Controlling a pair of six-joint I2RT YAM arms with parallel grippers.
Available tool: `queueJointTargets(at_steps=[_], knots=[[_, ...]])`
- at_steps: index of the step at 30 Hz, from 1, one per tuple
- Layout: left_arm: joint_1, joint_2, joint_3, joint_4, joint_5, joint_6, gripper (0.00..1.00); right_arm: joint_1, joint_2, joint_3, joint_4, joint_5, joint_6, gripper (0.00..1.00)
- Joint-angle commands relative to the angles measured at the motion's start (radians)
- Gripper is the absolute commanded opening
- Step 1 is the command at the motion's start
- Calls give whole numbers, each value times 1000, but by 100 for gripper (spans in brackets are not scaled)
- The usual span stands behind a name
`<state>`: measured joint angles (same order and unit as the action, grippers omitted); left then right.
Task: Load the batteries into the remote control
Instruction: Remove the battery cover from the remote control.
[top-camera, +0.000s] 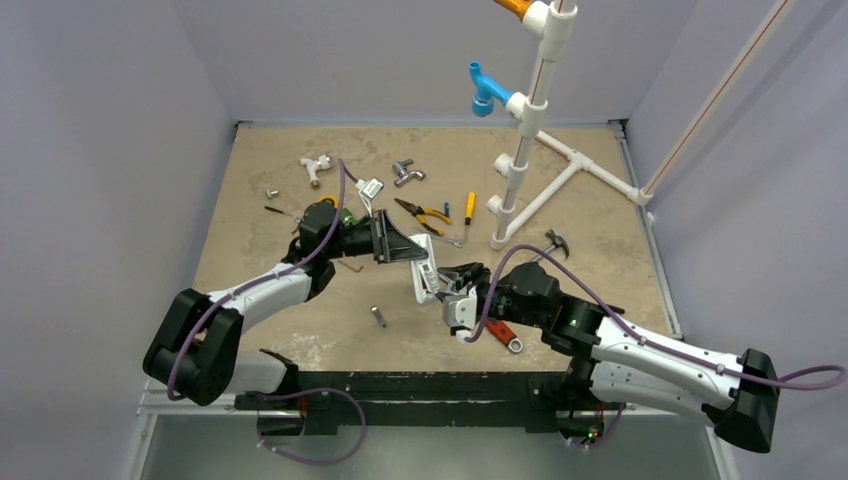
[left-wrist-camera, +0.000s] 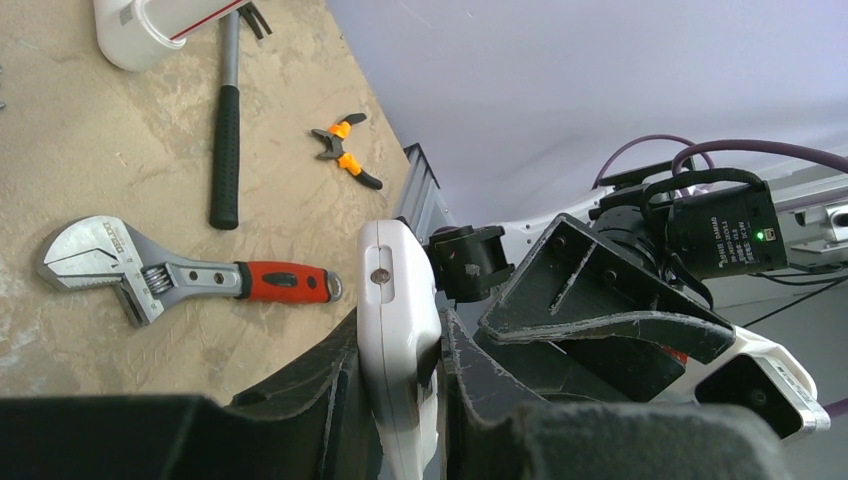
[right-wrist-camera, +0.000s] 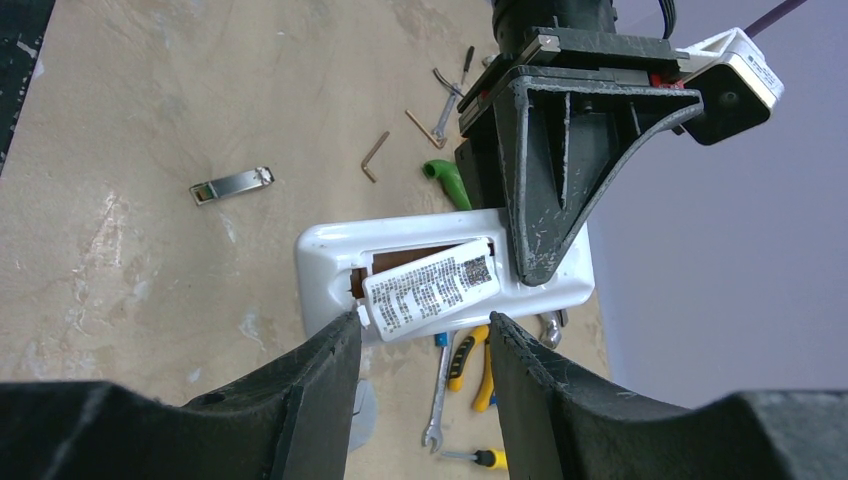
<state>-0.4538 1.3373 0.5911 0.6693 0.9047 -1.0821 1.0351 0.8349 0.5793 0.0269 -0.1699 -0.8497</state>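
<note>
The white remote control (top-camera: 425, 265) hangs above the middle of the table, and my left gripper (top-camera: 405, 248) is shut on one end of it. In the left wrist view the remote (left-wrist-camera: 395, 300) stands edge-on, pinched between both fingers of that gripper (left-wrist-camera: 400, 400). Its back (right-wrist-camera: 330, 255) faces the right wrist camera. A white labelled cover (right-wrist-camera: 432, 288) lies tilted over the brown recess. My right gripper (right-wrist-camera: 422, 330) is open, its fingertips at the remote's lower edge, one on each side of the cover. The batteries are out of view.
A red-handled wrench (top-camera: 503, 333) lies under my right arm and a hammer (top-camera: 555, 240) beyond it. Yellow pliers (top-camera: 425, 215), a screwdriver (top-camera: 468, 208) and a white pipe frame (top-camera: 520, 150) stand farther back. A small silvery piece (top-camera: 379, 316) lies near the front.
</note>
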Motion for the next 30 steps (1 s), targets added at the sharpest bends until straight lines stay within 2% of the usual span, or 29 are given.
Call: queueJointTargets(at_steps=[1,8,16,23,30], knots=[[-6,-7,9,55,43,-6,0,-4,-7,18,21,17,-2,47],[-6,1,9,65,39,-13,0,-4,-2,28,-1,-15,1,48],[-6,38,-15,150,36,-64,0,-4,-9,39,-23,-44,13,49],[-6,53,-30,195,17,-75,0,-4,-9,50,-56,-68,25,55],[-6,61,-44,254,5,-105,0,-4,6,62,-67,-80,27,56]])
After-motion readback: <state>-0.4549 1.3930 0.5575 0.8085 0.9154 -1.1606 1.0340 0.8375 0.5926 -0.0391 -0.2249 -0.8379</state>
